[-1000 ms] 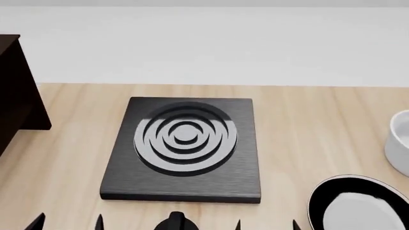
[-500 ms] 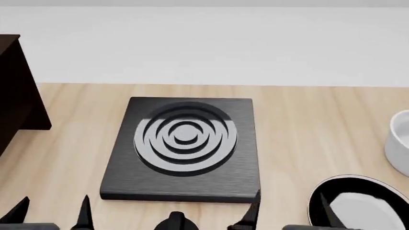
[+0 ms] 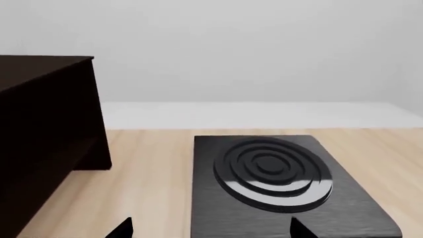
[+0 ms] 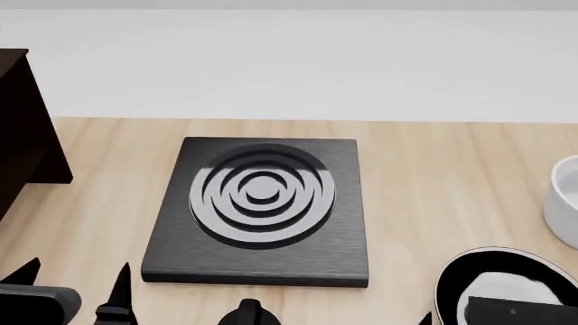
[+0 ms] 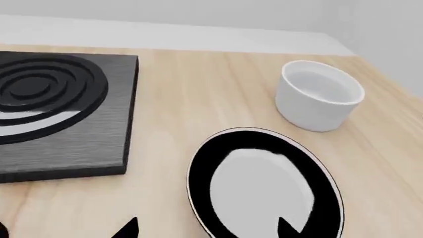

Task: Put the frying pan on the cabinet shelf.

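Glossy round black frying pan (image 5: 264, 186) whole only in right wrist view, white ceramic bowl (image 5: 318, 94) beside it, dark wooden cabinet (image 3: 43, 129) fullest in left wrist view, ringed square black hob plate (image 4: 260, 208) on pale wood counter (image 4: 434, 176), left gripper (image 4: 70, 284) and right gripper (image 5: 208, 229) both with fingers spread, holding nothing

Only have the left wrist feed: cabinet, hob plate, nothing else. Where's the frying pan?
Observer: The frying pan lies on the table, to the right of the hob plate in the head view, at the near edge.
Operator: Anything close to it?
Observer: A white bowl stands upright beyond it, apart from its rim.
Operator: Right gripper on it?
Observer: No. The right gripper is open, its fingertips showing at the pan's near rim with nothing gripped. The handle shows in no view.
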